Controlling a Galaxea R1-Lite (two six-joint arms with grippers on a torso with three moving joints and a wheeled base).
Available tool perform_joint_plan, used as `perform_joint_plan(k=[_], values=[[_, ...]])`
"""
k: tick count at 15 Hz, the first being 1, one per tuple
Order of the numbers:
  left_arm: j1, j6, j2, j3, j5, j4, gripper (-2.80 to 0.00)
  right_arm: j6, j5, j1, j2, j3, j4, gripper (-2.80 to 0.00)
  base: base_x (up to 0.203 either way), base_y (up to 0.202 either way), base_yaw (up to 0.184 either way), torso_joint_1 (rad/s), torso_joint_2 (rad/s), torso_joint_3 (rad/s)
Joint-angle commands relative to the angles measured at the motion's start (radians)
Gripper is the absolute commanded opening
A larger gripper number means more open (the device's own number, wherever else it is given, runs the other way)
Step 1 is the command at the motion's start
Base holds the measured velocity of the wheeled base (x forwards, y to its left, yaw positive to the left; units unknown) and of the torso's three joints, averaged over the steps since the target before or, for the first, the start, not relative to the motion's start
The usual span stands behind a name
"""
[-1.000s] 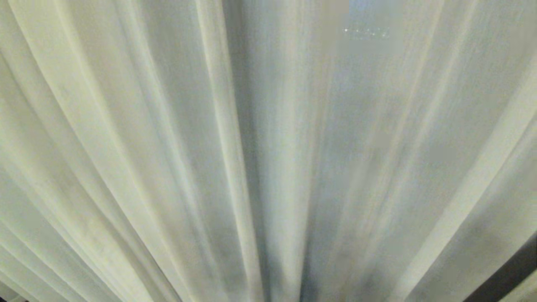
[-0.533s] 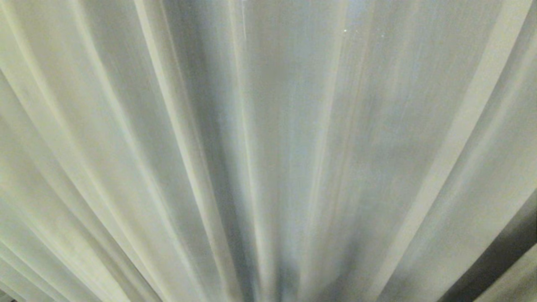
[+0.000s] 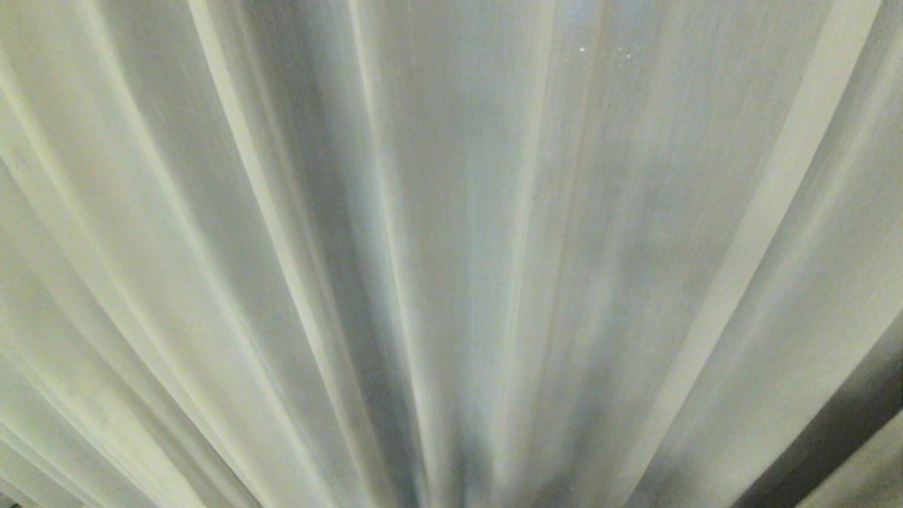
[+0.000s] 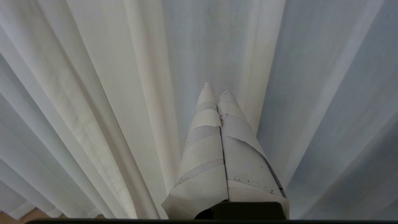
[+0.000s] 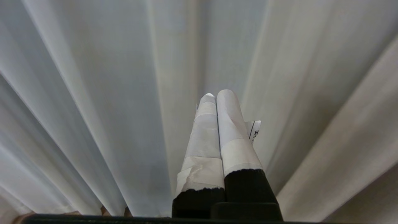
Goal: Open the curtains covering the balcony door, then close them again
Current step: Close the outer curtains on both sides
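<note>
Head view is filled w/ the curtains [image 3: 451,254]: cream woven fabric, long pleats fanning out from bottom centre, drawn across the whole frame. A dark gap [image 3: 839,437] shows at lower right between folds; can't tell if that's the balcony door frame or just shadow. A few tiny bright specks [image 3: 600,51] show thru the cloth near the top. Neither arm appears in the head view.

Left wrist view: left hand [image 4: 217,88] points at the curtain, fingers [image 4: 205,124] wrapped in pale tape, pressed together tip to tip, nothing between them. Tips are near the fabric; can't tell if touching. Bit of brownish floor [image 4: 18,216] visible under the curtain hem at one corner.

Right wrist view: right hand [image 5: 217,93] likewise closed, empty, taped fingers [image 5: 230,124] side by side, black bases showing below the tape. A small printed tag [image 5: 255,129] sticks out beside one finger. Pleats of the curtain fill everything behind it; contact w/ the cloth can't be judged.
</note>
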Motion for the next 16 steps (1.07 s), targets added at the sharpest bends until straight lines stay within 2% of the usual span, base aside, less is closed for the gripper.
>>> perform_joint_plan(k=[1,9,16], values=[[0.000,0.000,-0.002,0.000,0.000,-0.001,-2.80,-0.001,0.001,0.000,0.001,-0.001,-0.001,-2.80,0.000,0.000,0.000,0.000,0.00,0.000],[0.000,0.000,-0.002,0.000,0.000,-0.002,-2.80,-0.001,0.001,0.000,0.002,-0.001,-0.001,-2.80,0.000,0.000,-0.010,0.001,0.00,0.000],[0.000,-0.001,-0.002,0.000,0.000,-0.002,-2.80,-0.001,0.001,0.000,0.000,0.000,-0.001,-2.80,-0.001,0.009,-0.184,0.001,0.00,0.004]])
